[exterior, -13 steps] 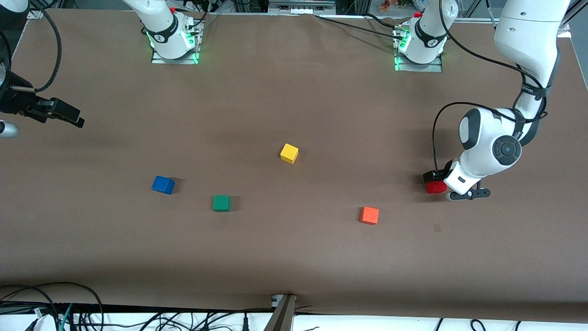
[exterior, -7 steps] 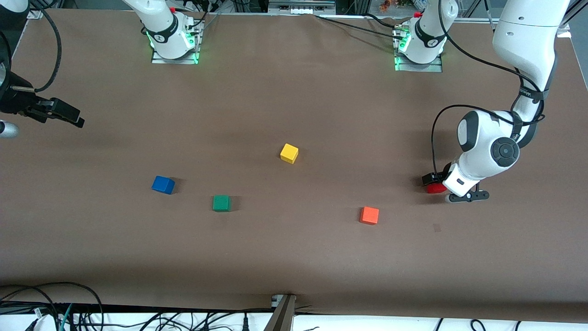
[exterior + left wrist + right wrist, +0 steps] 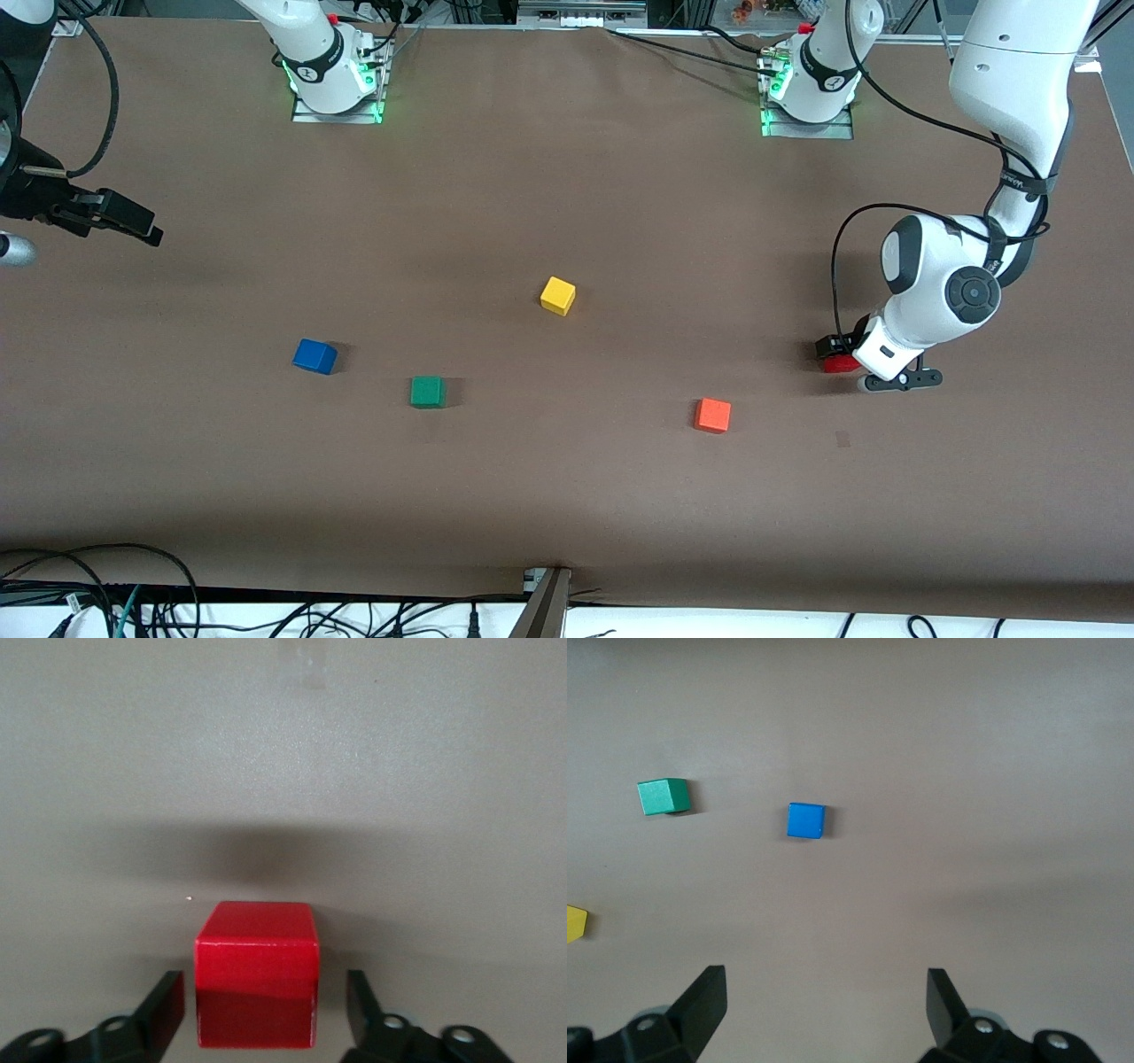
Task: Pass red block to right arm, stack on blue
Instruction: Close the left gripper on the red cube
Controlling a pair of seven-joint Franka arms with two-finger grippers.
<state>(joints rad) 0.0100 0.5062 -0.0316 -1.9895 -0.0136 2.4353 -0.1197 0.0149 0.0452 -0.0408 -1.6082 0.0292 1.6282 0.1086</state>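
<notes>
The red block (image 3: 836,364) sits on the table near the left arm's end. My left gripper (image 3: 852,356) is down around it. In the left wrist view the red block (image 3: 257,948) lies between the two black fingers (image 3: 166,1005) with a small gap on each side, so the left gripper (image 3: 266,997) is open. The blue cube (image 3: 314,356) sits toward the right arm's end and also shows in the right wrist view (image 3: 806,820). My right gripper (image 3: 133,226) waits open and empty above the table's edge at the right arm's end.
A green cube (image 3: 427,391) lies beside the blue one, slightly nearer the front camera. A yellow cube (image 3: 558,295) sits mid-table. An orange cube (image 3: 713,415) lies nearer the front camera than the red block. Cables run along the table's front edge.
My left gripper has come down lower around the red block, which now shows less in the front view. The right arm and the other cubes have not moved.
</notes>
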